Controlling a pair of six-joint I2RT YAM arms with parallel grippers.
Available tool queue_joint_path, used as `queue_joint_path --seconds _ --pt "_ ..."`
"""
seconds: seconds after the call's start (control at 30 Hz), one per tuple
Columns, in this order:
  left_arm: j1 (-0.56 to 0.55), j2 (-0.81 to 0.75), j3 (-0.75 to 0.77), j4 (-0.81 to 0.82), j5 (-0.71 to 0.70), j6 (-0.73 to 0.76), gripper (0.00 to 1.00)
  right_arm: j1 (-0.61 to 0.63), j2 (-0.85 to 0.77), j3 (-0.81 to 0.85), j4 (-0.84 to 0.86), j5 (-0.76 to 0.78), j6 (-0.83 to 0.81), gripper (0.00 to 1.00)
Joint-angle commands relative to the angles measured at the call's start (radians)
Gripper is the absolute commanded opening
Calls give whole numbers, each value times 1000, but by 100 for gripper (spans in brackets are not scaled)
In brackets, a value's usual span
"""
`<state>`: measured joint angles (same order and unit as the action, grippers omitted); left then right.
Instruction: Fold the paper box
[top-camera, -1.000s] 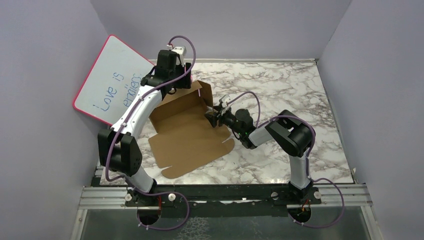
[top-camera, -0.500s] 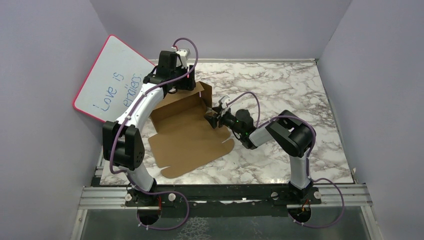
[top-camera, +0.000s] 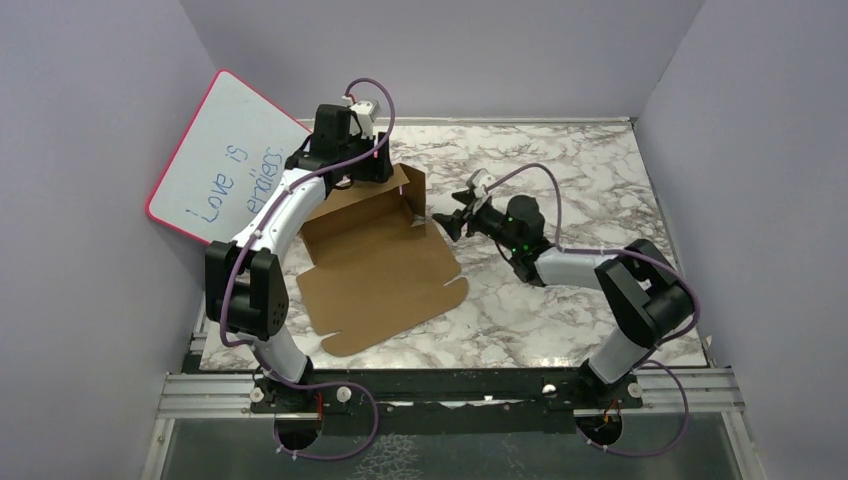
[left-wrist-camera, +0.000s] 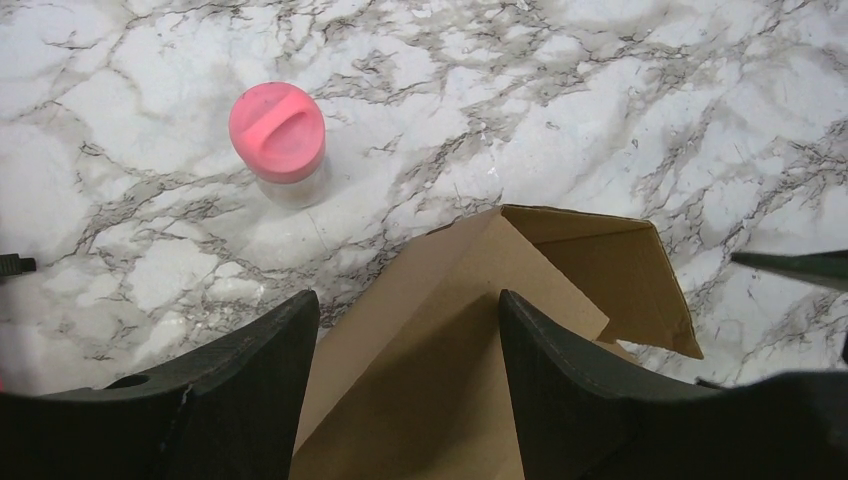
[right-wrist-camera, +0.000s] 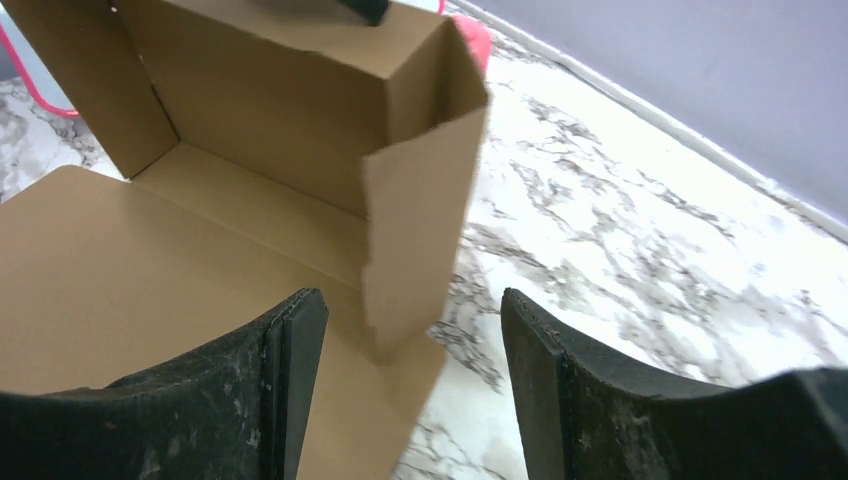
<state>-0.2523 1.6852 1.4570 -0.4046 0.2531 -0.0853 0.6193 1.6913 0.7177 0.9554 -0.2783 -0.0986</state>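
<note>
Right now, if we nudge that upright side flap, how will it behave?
Paper box is thin corrugated sheet: probably light, may slide on the smooth marble table. Its side flap stands on a crease, so it likely just hinges over.

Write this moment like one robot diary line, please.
box: partly folded, back wall up | left hand: open, over back wall | right hand: open, facing side flap

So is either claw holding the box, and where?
Nothing looks gripped. The left gripper stands open over the raised back wall of the paper box; the right gripper is open, clear of its side flap.
</note>
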Motion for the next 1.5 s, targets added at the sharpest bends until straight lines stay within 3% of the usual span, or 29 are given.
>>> queue_joint_path --seconds 0.0,0.1,0.2,0.33,0.73,0.9,1.2,1.47 --pt "9 -4 -32 -28 35 16 68 -126 -78 40 -162 -216 14 70" --pt "14 -8 -34 -27 43 14 68 -187 -70 120 -272 -280 -12 70" --pt "18 -10 -34 -27 59 10 68 -196 -7 186 -320 -257 -92 70" --pt "22 -14 -35 -24 75 8 68 -196 110 303 -371 -352 -145 72" --pt "30 2 -38 -19 145 -7 68 -176 325 517 -375 -616 -168 75" --pt "30 10 -41 -17 178 -17 68 -123 370 548 -344 -609 -159 76" --pt "30 16 -47 -13 245 -38 68 -63 417 528 -169 -450 -79 74" --pt "30 13 -50 -7 324 -59 68 -38 445 528 -89 -393 -36 65"
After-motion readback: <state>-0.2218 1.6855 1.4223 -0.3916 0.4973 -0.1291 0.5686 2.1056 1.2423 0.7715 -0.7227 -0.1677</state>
